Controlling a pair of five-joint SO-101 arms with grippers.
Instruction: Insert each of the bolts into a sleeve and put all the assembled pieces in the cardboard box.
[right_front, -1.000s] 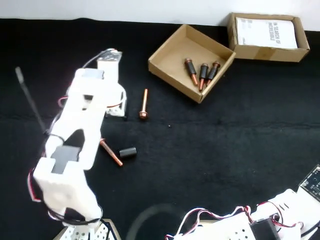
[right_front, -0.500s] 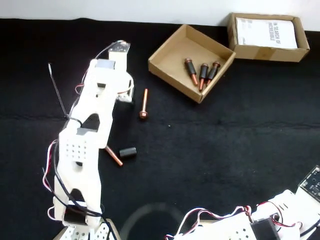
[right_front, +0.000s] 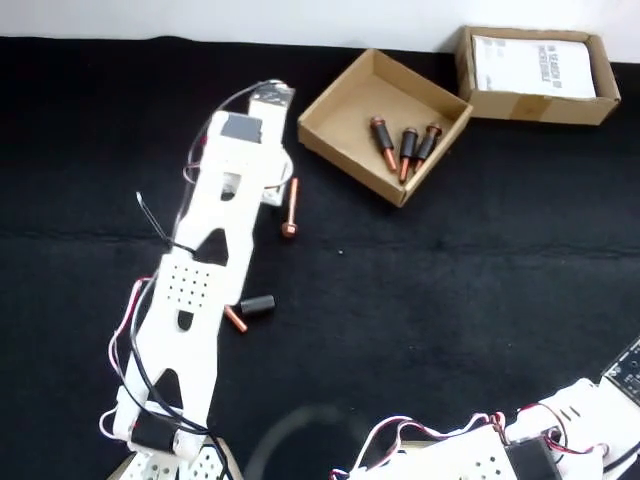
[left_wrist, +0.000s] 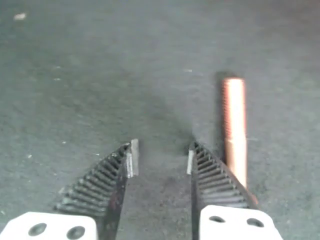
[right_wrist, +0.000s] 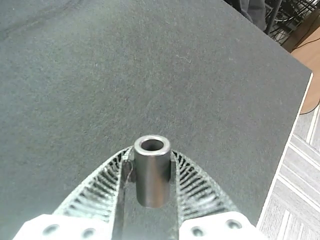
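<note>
- Left claw (left_wrist: 160, 156): released, low over the table (left_wrist: 75, 60); a bolt (left_wrist: 234, 125) lies just beside one finger, outside the gap.
- Right claw (right_wrist: 151, 159): clenched on a sleeve (right_wrist: 152, 181), open bore visible.

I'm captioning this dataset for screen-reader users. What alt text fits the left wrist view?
The left gripper hangs open over the dark table, with nothing between its ridged fingers. A copper bolt lies flat just outside one finger, its near end hidden behind that finger.
</note>
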